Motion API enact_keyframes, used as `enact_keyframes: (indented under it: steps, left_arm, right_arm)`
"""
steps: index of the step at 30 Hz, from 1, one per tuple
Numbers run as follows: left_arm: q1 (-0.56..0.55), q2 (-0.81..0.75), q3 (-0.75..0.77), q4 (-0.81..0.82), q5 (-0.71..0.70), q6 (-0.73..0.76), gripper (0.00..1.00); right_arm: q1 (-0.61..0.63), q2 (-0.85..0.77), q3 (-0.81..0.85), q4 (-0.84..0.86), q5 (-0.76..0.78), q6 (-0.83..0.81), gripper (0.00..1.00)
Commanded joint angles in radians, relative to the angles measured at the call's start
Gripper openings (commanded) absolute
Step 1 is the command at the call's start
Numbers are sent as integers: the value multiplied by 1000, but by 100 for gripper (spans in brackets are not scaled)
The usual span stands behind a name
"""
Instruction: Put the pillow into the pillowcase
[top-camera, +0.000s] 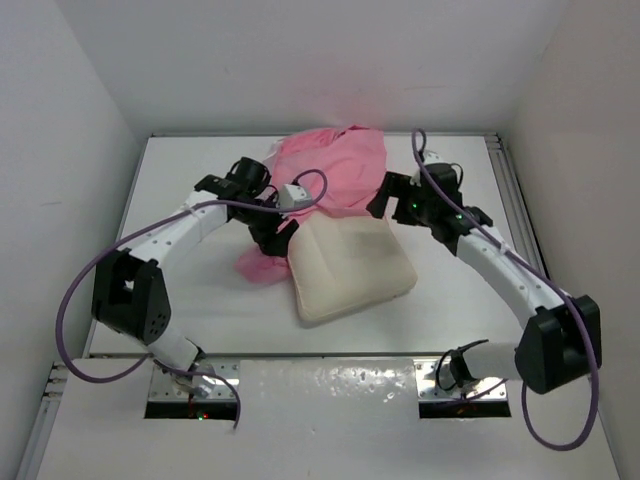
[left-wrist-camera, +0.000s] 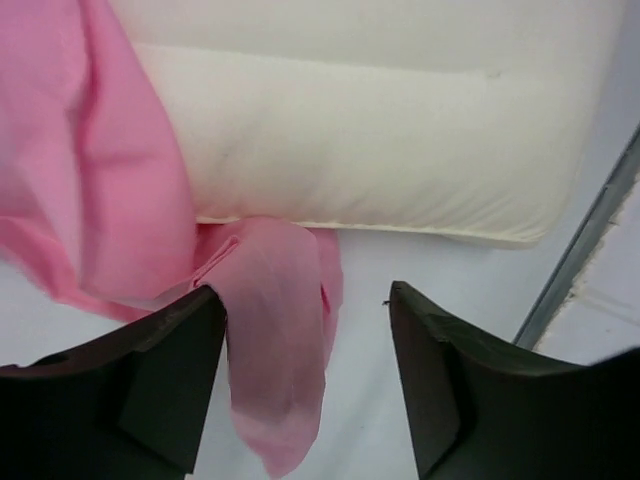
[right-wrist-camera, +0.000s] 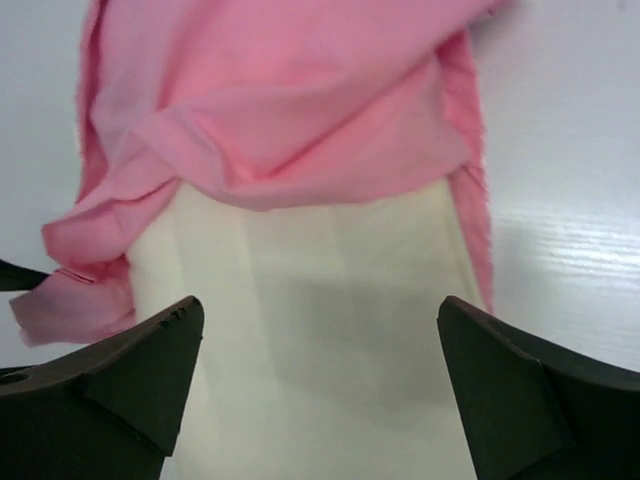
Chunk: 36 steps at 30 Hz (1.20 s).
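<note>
Pillow (top-camera: 350, 265) lay, far end capped by pillowcase (top-camera: 330, 165); left gripper (left-wrist-camera: 305, 300), right gripper (right-wrist-camera: 320, 305) gaped wide; insertion seemingly begun; next: grasp hem.

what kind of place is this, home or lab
Likely a lab test cell: bare white walls box in a white table, robot arms bolted at its near edge, pillow and pillowcase as props.

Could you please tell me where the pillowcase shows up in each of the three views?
Top external: pillowcase top centre, bunched over the far end of the pillow.
Left wrist: pillowcase on the left, a strip trailing to bottom centre.
Right wrist: pillowcase across the upper half.
Shared landmark: the pillow, in all three.
</note>
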<state>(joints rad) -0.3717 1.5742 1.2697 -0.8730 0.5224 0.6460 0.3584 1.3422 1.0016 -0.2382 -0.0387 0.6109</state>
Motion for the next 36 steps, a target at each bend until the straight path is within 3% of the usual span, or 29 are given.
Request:
enact_keyframes:
  steps: [1,4,8,11,18,21,22,23,25,26,27,35,36]
  left_arm:
    - [-39,-42,152,29,-117,46,64]
    - [-108,2,220,169,-252,-2,73]
    - [-228,157,301,290,-470,-29,73]
    - [-262,271,351,333,-557,-2,73]
    - [-280,383,341,517,-670,31,73]
    - [-285,409,374,508,-659,-12,50]
    - [-286,414,387,499,-629,-22,33]
    - [-289,417,399,487,-613,-43,25]
    - [-292,417,424,457,-570,-62,6]
    - [-299,415,430,453,-558,-75,1]
    - [-303,415,436,438,-547,-81,0]
    - [-337,409,542,304,-417,-120,0]
    - [-340,405,549,284,-392,-124,0]
  right_arm:
    - [-77,-15,-142,-35,-143,44,96]
    - [-143,-46,-216,-45,-211,84,95]
    - [-170,-200,-319,-55,-90,162,99]
    - [-185,-363,-406,-78,32,265,99]
    - [-124,-624,-644,-119,26,594,99]
    - [-64,-681,-733,-77,30,746,99]
    - [-35,-690,-759,-46,30,823,99]
    - [-17,-693,-783,-11,26,858,99]
    - [33,-675,-866,165,23,956,99]
    - [54,-655,-886,231,25,980,99]
    - [88,-628,-908,352,33,992,99]
    - [169,-183,-871,773,94,972,99]
    - [159,-134,-876,903,85,968,99]
